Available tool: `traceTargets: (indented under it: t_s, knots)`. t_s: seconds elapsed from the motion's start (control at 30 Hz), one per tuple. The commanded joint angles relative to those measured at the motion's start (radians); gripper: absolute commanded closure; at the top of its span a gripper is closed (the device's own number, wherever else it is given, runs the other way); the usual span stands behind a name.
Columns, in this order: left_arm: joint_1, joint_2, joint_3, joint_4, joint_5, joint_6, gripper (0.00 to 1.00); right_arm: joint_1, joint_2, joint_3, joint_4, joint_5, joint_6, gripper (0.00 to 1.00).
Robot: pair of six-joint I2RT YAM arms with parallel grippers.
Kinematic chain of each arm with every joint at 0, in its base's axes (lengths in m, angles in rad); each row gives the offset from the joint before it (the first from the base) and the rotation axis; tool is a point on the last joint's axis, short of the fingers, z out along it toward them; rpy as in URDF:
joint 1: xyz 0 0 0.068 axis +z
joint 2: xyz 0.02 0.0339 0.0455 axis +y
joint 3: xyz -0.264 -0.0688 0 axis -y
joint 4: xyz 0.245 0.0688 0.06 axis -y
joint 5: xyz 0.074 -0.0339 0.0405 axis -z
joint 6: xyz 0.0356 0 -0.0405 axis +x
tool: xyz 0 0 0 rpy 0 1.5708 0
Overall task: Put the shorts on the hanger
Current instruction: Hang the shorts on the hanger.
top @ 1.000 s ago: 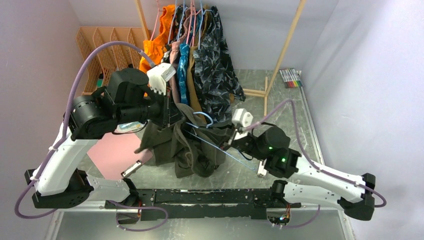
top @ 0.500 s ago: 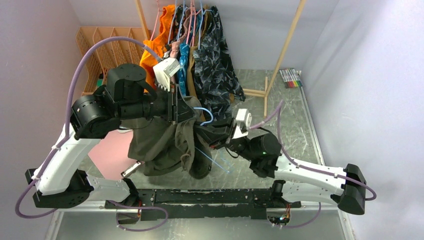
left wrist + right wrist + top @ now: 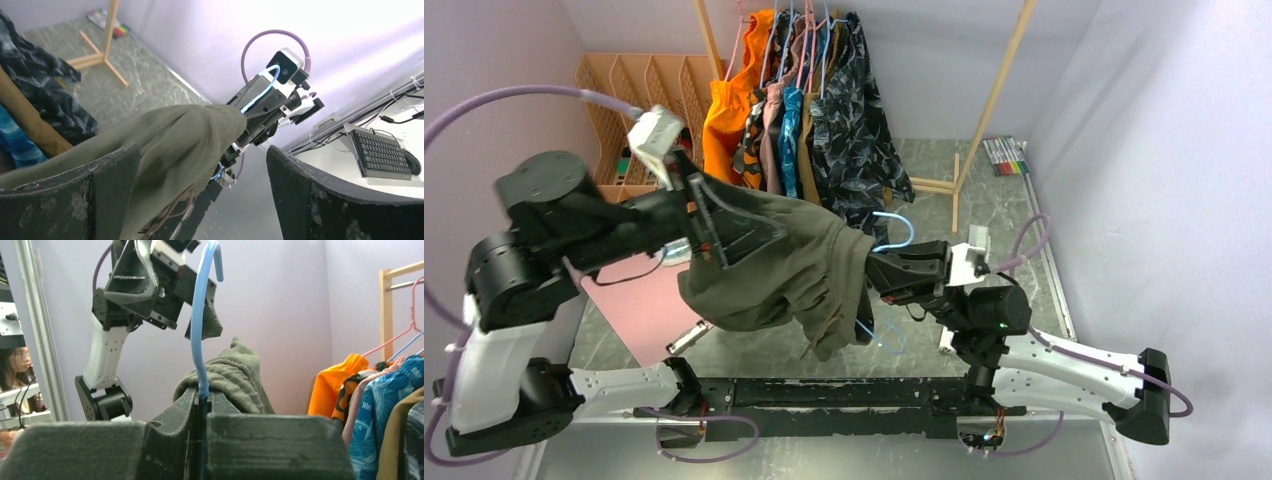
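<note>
The olive-green shorts (image 3: pixel 774 275) hang in the air between the two arms, draped over the light-blue hanger (image 3: pixel 892 224). Only the hanger's hook and a lower loop show past the cloth. My right gripper (image 3: pixel 876 272) is shut on the hanger's neck; in the right wrist view the hanger (image 3: pixel 199 330) rises straight from the closed right gripper (image 3: pixel 202 399), with the shorts (image 3: pixel 235 375) bunched right behind. My left gripper (image 3: pixel 736 228) stands wide open at the shorts' left end. In the left wrist view, the left gripper (image 3: pixel 202 150) has the shorts (image 3: pixel 175 132) lying against its left finger, not clamped.
A wooden rack (image 3: pixel 999 90) at the back carries an orange garment (image 3: pixel 729 100), a camouflage garment (image 3: pixel 854 120) and others on pink and light-blue hangers. An orange slotted organizer (image 3: pixel 639 85) stands back left, markers (image 3: pixel 1006 155) back right, and a pink sheet (image 3: pixel 649 305) lies under the left arm.
My left gripper went from shut to wide open and the left arm rose and swung back left. The shorts spread out over the hanger. The right arm shifted right, hanger still gripped.
</note>
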Motion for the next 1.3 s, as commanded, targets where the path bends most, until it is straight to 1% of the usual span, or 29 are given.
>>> traceTargets:
  t_s: [0.0,0.1,0.2,0.27,0.4,0.57,0.6,0.63,0.67,0.7,0.73,0.83,0.93,1.03,1.13,1.2,1.27]
  knots:
    - [-0.004,-0.139,-0.067,0.117,-0.079,0.071,0.01,-0.001,-0.095,0.04,-0.038,-0.016,-0.039,1.0]
    - [-0.004,-0.259,-0.197,0.179,-0.141,0.11,0.01,0.0,-0.163,0.073,-0.24,-0.014,-0.095,1.0]
    - [-0.004,-0.341,-0.317,0.215,-0.181,0.163,0.0,0.001,-0.236,0.067,-0.363,0.035,-0.123,1.0]
    - [-0.004,-0.367,-0.403,0.229,-0.186,0.225,0.02,0.001,-0.264,0.07,-0.431,0.064,-0.132,1.0]
    - [-0.004,-0.355,-0.486,0.273,-0.156,0.353,0.07,0.0,-0.287,0.087,-0.505,0.078,-0.132,1.0]
    - [-0.004,-0.323,-0.552,0.401,-0.063,0.489,0.14,0.0,-0.28,0.118,-0.543,0.053,-0.131,1.0]
    - [-0.004,-0.317,-0.562,0.422,-0.045,0.514,0.22,0.0,-0.279,0.122,-0.543,0.049,-0.13,1.0]
    - [-0.004,-0.311,-0.566,0.438,-0.029,0.557,0.37,0.0,-0.275,0.124,-0.544,0.046,-0.128,1.0]
    - [-0.004,-0.304,-0.567,0.438,-0.025,0.588,0.43,0.0,-0.271,0.127,-0.545,0.042,-0.127,1.0]
    - [-0.004,-0.296,-0.565,0.432,-0.029,0.616,0.47,-0.001,-0.268,0.13,-0.547,0.036,-0.127,1.0]
    - [-0.004,-0.289,-0.561,0.424,-0.024,0.644,0.47,0.0,-0.263,0.134,-0.552,0.031,-0.126,1.0]
    - [-0.004,-0.279,-0.555,0.421,0.01,0.688,0.44,0.0,-0.248,0.151,-0.564,0.015,-0.124,1.0]
    - [-0.004,-0.261,-0.548,0.412,0.063,0.701,0.46,0.0,-0.24,0.159,-0.568,0.011,-0.125,1.0]
    - [-0.004,-0.24,-0.553,0.4,0.107,0.698,0.5,0.001,-0.235,0.155,-0.555,0.01,-0.124,1.0]
    - [-0.004,-0.223,-0.566,0.387,0.126,0.695,0.53,-0.001,-0.221,0.159,-0.554,0.004,-0.122,1.0]
    - [-0.004,-0.219,-0.58,0.39,0.128,0.693,0.51,0.0,-0.216,0.163,-0.551,-0.001,-0.119,1.0]
    - [-0.004,-0.22,-0.593,0.4,0.128,0.692,0.46,0.0,-0.211,0.168,-0.553,-0.007,-0.119,1.0]
